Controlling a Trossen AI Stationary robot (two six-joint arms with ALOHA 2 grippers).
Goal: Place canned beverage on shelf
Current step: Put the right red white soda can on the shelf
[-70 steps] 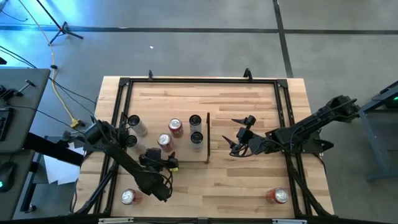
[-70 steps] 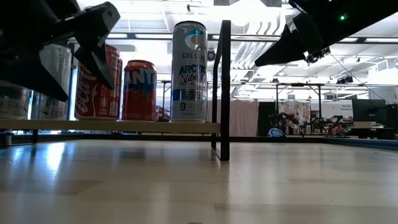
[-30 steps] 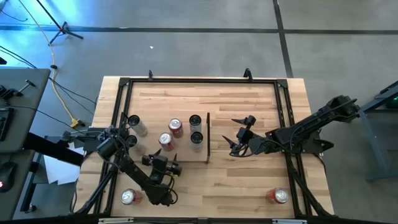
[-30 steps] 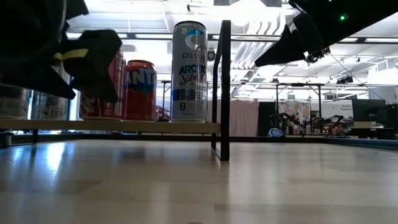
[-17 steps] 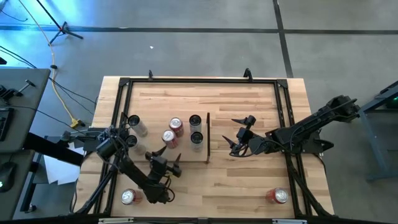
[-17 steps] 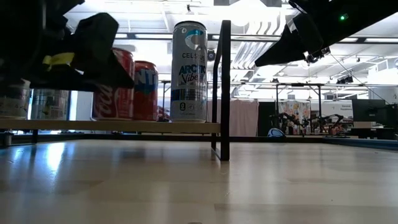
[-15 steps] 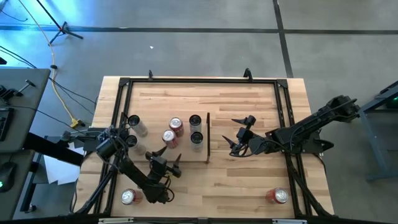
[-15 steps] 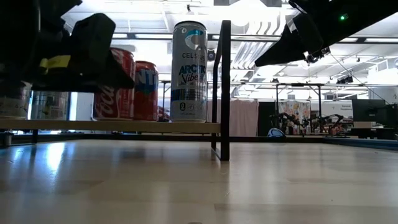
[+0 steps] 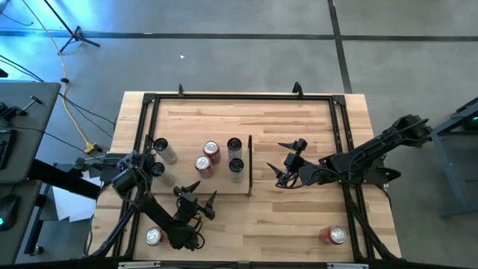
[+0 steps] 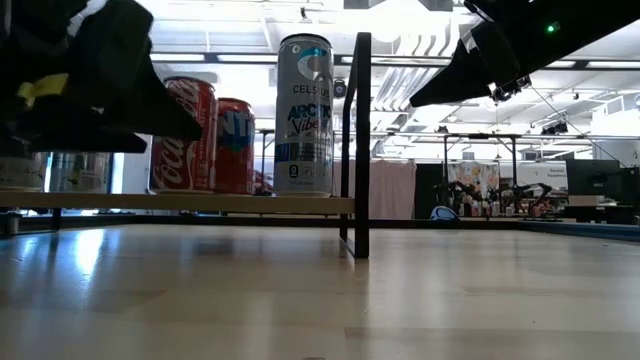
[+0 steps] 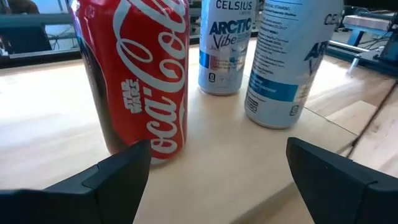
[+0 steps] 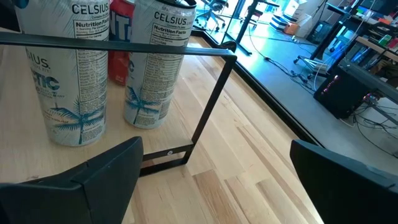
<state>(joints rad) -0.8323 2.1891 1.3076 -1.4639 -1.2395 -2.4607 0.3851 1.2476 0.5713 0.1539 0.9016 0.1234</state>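
Note:
The shelf (image 9: pixel 185 149) is a pale-wood panel with a dark upright strip (image 9: pixel 249 164) on its right edge. Several cans stand upright on it, among them a red Coca-Cola can (image 9: pixel 203 165) (image 11: pixel 140 74) and two Celsius cans (image 9: pixel 234 146) (image 9: pixel 237 166). My left gripper (image 9: pixel 200 190) is open and empty at the shelf's near edge. Its fingers (image 11: pixel 112 180) stand short of the Coca-Cola can. My right gripper (image 9: pixel 282 161) is open and empty to the right of the upright strip, which also shows in the right wrist view (image 12: pixel 205 106).
A loose can (image 9: pixel 154 236) stands near the table's front left corner and another (image 9: pixel 334 235) at the front right. A black metal frame (image 9: pixel 239 97) runs around the tabletop. Bare tabletop lies in front of the shelf (image 10: pixel 320 300).
My left gripper has drawn back from the Coca-Cola can toward the table's near edge, fingers apart. The can has shifted a little toward the far right, closer to the red can behind it, and now stands upright on the shelf.

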